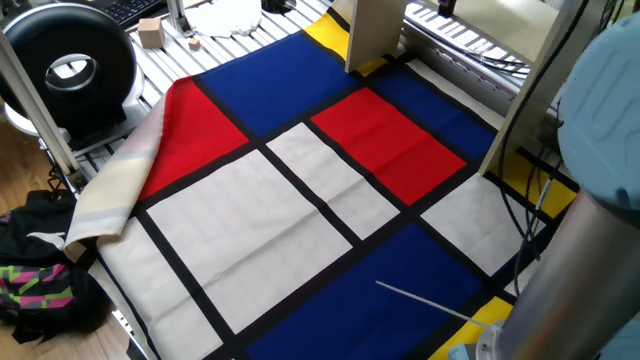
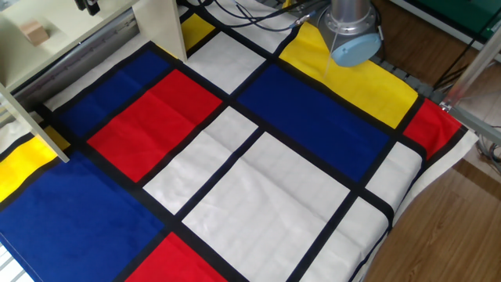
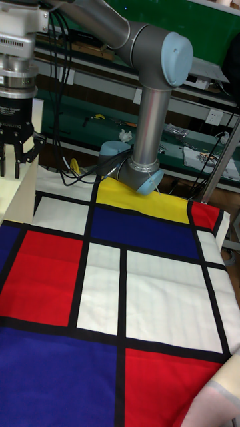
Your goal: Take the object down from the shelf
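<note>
Apart from one maker's name, no text, label or number can be read with certainty in any view. In the tall fixed view, the black band of the claw's point(image 3: 9, 167) wrist housing point(image 3: 15, 110) carries a line of small pale lettering, the maker's name, Robotiq.

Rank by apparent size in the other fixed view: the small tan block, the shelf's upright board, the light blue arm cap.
1. Upright board of the shelf, the largest, though cropped by the frame's top edge.
2. Light blue arm cap, clearly smaller.
3. Small tan block, the smallest.
</note>
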Action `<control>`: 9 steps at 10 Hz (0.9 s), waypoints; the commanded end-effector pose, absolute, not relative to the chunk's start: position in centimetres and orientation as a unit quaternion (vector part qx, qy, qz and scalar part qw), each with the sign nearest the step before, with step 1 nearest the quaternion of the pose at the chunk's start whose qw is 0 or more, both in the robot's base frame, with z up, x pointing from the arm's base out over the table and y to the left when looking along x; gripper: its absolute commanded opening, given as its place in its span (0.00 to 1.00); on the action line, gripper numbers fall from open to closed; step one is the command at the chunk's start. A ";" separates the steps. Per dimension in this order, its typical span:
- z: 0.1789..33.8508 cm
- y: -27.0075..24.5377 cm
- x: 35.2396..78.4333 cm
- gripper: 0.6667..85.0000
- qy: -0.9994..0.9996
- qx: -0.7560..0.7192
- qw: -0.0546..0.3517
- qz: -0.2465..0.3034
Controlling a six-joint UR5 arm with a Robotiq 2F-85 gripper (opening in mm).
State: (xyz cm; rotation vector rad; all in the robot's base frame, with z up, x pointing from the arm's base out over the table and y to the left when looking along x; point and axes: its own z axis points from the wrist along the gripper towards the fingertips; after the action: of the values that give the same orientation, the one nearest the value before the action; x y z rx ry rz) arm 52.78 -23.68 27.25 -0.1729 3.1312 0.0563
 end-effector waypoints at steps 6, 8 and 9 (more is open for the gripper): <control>27.3 -23.0 53.7 0.37 0.997 -0.071 0.020 0.027; 27.3 -22.9 53.7 0.35 0.996 -0.077 0.021 0.030; 27.3 -22.8 53.8 0.35 0.996 -0.086 0.023 0.031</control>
State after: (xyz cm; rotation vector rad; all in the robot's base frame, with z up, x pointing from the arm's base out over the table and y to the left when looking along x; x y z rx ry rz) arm 53.52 -23.19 27.19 -0.2332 3.0999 0.0749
